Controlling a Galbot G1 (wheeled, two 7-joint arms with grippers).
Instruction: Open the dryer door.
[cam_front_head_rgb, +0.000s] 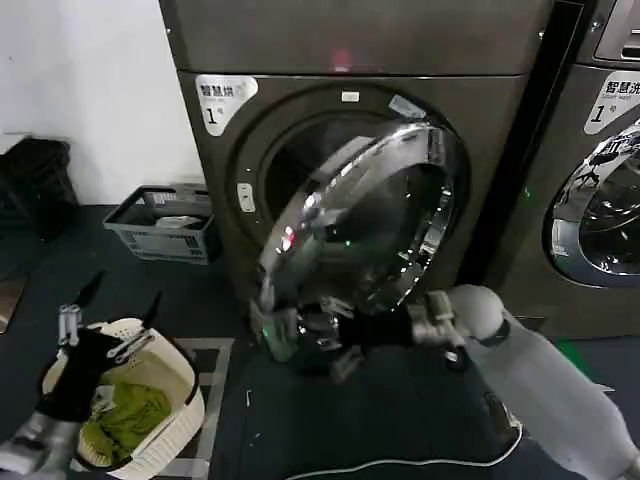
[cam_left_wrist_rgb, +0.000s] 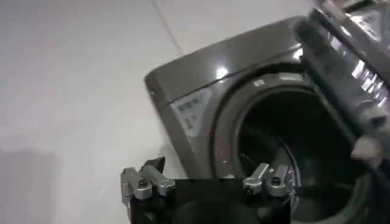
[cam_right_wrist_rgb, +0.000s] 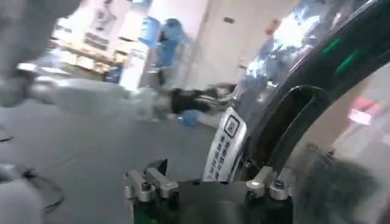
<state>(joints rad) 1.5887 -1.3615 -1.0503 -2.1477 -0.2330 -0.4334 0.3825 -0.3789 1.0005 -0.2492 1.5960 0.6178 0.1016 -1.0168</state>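
We see the dryer door (cam_front_head_rgb: 365, 215) swung partly open, standing out from the drum opening (cam_front_head_rgb: 300, 160) at the centre of the head view. Our right gripper (cam_front_head_rgb: 290, 330) sits at the door's lower rim, about seven o'clock on the ring; we cannot tell whether its fingers grip the rim. Our left gripper (cam_front_head_rgb: 105, 310) hovers apart-fingered at eight o'clock, over a white laundry basket (cam_front_head_rgb: 175, 420) holding green cloth (cam_front_head_rgb: 125, 415). A grey crate (cam_front_head_rgb: 165, 235) stands at ten o'clock.
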